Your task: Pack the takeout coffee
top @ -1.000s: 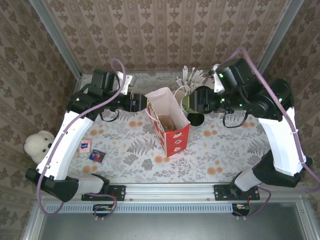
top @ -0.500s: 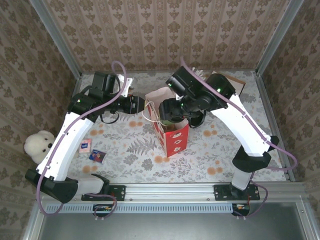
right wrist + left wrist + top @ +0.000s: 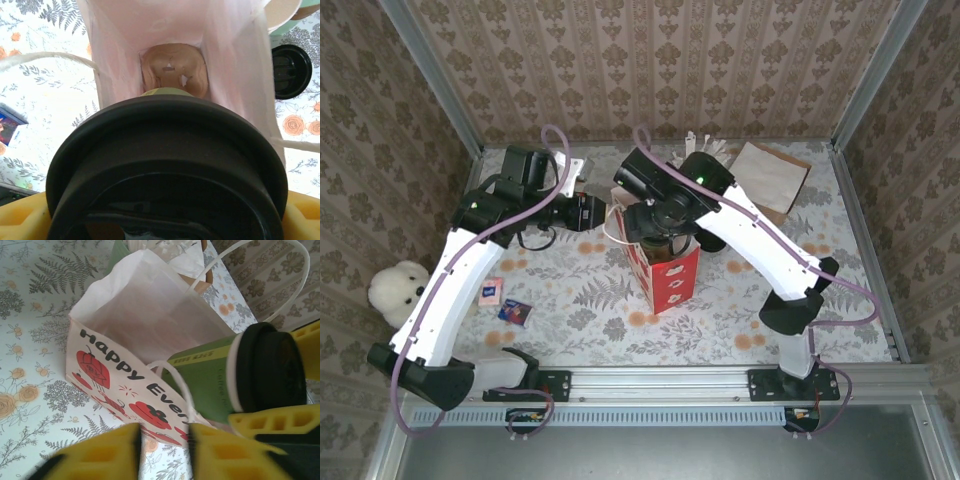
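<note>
The takeout coffee [image 3: 210,380] is a green paper cup with a black lid [image 3: 165,150]. My right gripper [image 3: 165,220] is shut on it, one yellow finger [image 3: 280,420] on each side. It hangs tilted just over the open mouth of the white and red gift bag [image 3: 670,275], which stands upright mid-table. A brown, pastry-like lump [image 3: 172,70] lies at the bag's bottom. My left gripper [image 3: 164,450] sits by the rim at the bag's left side [image 3: 605,212]. Its jaws stand apart, and the bag's white cord handle [image 3: 172,382] runs down beside one finger.
A loose black lid [image 3: 291,70] lies on the table right of the bag, by another cream-rimmed green cup [image 3: 282,15]. Paper-wrapped sticks [image 3: 705,145] and a flat brown paper [image 3: 770,175] sit at the back. A white plush toy [image 3: 398,290] and small packets [image 3: 515,313] lie left.
My right arm has swung left from the bag's right side and brought the cup over the bag's mouth. The left arm has stayed by the bag's left rim, its jaws much narrower.
</note>
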{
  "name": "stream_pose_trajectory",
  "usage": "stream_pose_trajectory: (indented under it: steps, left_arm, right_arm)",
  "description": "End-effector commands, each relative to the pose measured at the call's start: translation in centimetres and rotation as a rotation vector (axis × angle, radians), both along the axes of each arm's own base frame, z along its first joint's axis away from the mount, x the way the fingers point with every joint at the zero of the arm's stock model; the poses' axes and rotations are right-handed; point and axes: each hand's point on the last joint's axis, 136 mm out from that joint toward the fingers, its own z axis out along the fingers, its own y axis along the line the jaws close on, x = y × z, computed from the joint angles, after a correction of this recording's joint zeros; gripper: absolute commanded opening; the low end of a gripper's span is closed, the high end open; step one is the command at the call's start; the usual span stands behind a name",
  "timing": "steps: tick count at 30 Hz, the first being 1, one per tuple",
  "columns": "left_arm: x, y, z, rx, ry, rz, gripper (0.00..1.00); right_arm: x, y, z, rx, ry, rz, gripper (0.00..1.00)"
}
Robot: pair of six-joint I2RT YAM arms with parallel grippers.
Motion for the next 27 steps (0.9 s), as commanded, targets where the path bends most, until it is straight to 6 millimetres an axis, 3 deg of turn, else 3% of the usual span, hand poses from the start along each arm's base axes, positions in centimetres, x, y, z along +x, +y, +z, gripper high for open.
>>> stream_pose_trajectory:
  steps: [1,4,10,17,21,24,27]
  left_arm:
    - [-1.3,0.2,0.6,-0.027,0.003,-0.016,0.64]
    - [-2.0,0.4,1.0,-0.069,-0.009,-0.026,0.71]
    - [-3.3,-1.6,1.5,-0.195,0.042,-0.136,0.81]
    - [-2.3,-0.3,2.0,-0.247,0.029,-0.07,0.92]
    - [-3.3,0.0,1.7,-0.27,0.036,-0.097,0.95]
    - [-2.1,1.7,-0.3,-0.176,0.031,0.009,1.0]
    - [0.4,3.4,-2.6,-0.091,0.082,0.112,0.96]
  right_arm:
    - [-0.3,-0.7,-0.4,-0.053,0.015,0.011,0.65]
    - [-0.3,-0.4,-0.8,-0.048,0.025,0.023,0.65]
    - [-0.4,0.0,-1.7,-0.042,0.054,0.04,0.65]
    - [-0.6,-0.2,-2.4,-0.039,0.076,0.043,0.65]
    - [-0.9,0.8,-2.7,-0.013,0.103,0.088,0.65]
    - [-1.1,1.4,-3.1,-0.011,0.119,0.137,0.64]
    - [-1.3,1.4,-3.5,-0.035,0.131,0.201,0.63]
